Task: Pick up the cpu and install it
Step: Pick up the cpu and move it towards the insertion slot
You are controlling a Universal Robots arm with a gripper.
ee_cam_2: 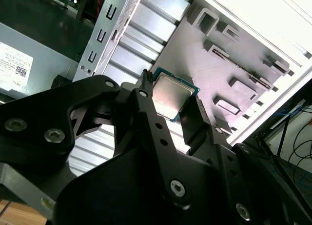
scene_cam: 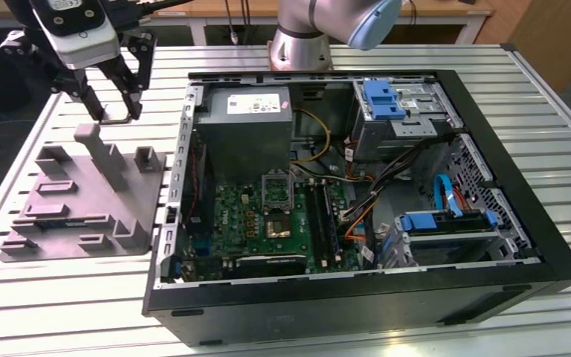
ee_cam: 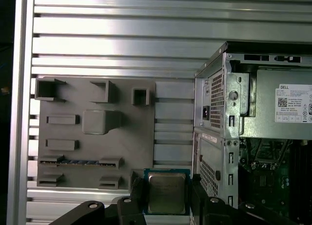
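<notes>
Silver-grey metal showed between your black fingers (ee_cam: 138, 199): the cpu (ee_cam: 167, 192), a small, thin, flat square chip with a green rim. The fingers were clamped on two of its opposite edges, top face toward the cameras in both wrist views.

- Position: black two-fingered gripper (scene_cam: 117, 113) hung over the far end of the grey-purple moulded fixture (scene_cam: 77, 201). That put it to the exterior view's left of the open black computer case (scene_cam: 365, 297) on the slatted aluminium worktop (scene_cam: 68, 297). The chip looked clear of the fixture, not resting on it.
- Grip: the chip looked square to the fingers, not skewed. My judgement: with edge contact only, the squeeze needed to stay modest and even, since a thin part can tilt or slip out.
- Carry: you did best to hold it level and well above the case wall.
- Target: dark square socket (scene_cam: 279, 225) on the green board, well apart from the gripper. Chip orientation mattered there; from these views I could not tell which corner was keyed.
</notes>
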